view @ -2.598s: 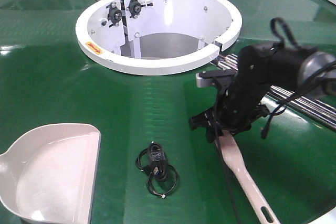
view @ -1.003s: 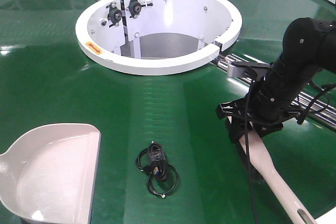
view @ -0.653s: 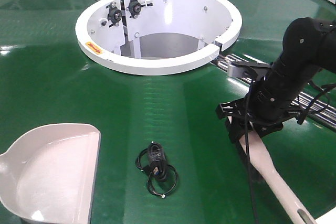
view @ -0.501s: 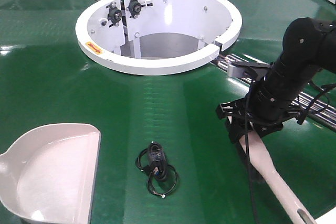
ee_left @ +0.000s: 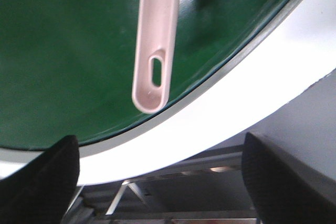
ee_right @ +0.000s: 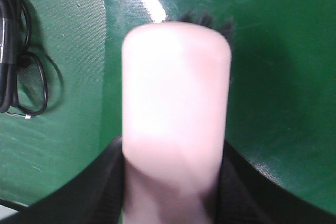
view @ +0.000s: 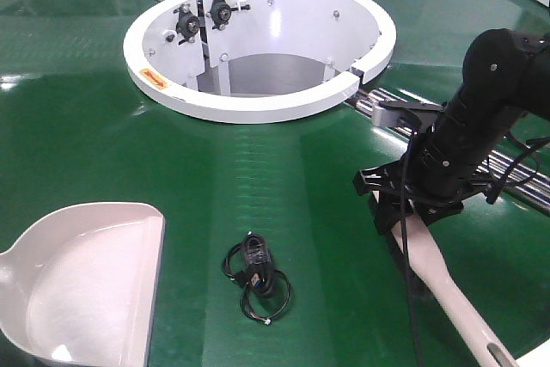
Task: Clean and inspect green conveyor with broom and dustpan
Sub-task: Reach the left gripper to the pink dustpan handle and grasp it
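Note:
The green conveyor [view: 103, 126] fills the front view. My right gripper [view: 404, 217] is shut on the pale pink-beige broom [view: 438, 277] at the right and holds its head low over the belt. In the right wrist view the broom [ee_right: 176, 93] sits between the black fingers [ee_right: 105, 182], with dark bristles [ee_right: 205, 20] at its far end. The dustpan [view: 86, 281] lies at the lower left, mouth facing right. My left gripper [ee_left: 160, 182] is open and empty beyond the conveyor's white rim [ee_left: 252, 93], near a pale handle with a hang hole [ee_left: 155, 66]; which tool's handle, I cannot tell.
A coiled black cable with a small black device [view: 256, 274] lies on the belt between dustpan and broom; it also shows in the right wrist view [ee_right: 16, 61]. The white ring hub [view: 258, 109] stands open at the centre. Silver rollers [view: 516, 180] run behind the right arm.
Since the earliest frame my right gripper has carried the broom to the right, away from the cable. Over the last second nothing has visibly moved in the front view, but my left gripper is moving outside it.

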